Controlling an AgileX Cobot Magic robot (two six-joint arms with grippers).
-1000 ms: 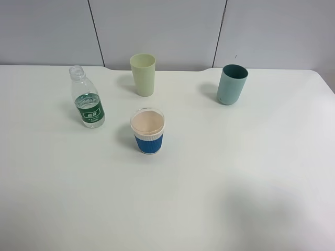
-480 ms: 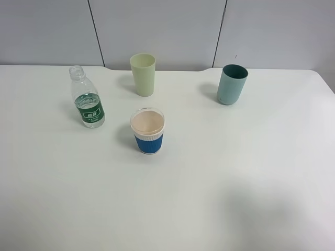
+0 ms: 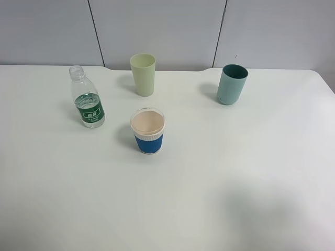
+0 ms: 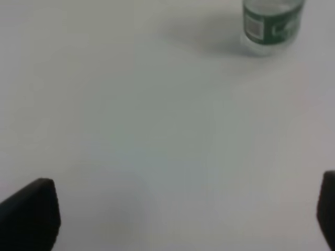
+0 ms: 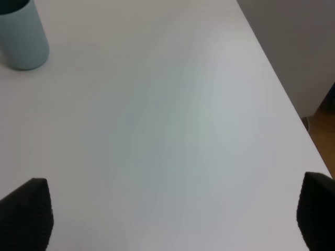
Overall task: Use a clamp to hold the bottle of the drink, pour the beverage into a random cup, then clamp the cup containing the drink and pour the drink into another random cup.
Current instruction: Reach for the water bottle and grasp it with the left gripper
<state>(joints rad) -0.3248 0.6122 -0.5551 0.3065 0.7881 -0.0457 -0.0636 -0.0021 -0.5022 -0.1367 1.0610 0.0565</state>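
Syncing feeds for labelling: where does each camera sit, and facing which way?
Exterior high: above the table, looking down at bottle, blue-sleeved cup, tumbler, teal cup; no robot part shows.
Left wrist: low over the table, facing the bottle; open left tool shows its tips.
Right wrist: facing the teal cup and table edge; open right tool shows its tips.
Shared: exterior and left wrist both see the bottle.

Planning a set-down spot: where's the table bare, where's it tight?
Bare: the whole near half of the table in front of the blue-sleeved cup, and the stretch between that cup and the teal cup. Tightest: back left, where bottle, pale tumbler and blue-sleeved cup stand close but apart.
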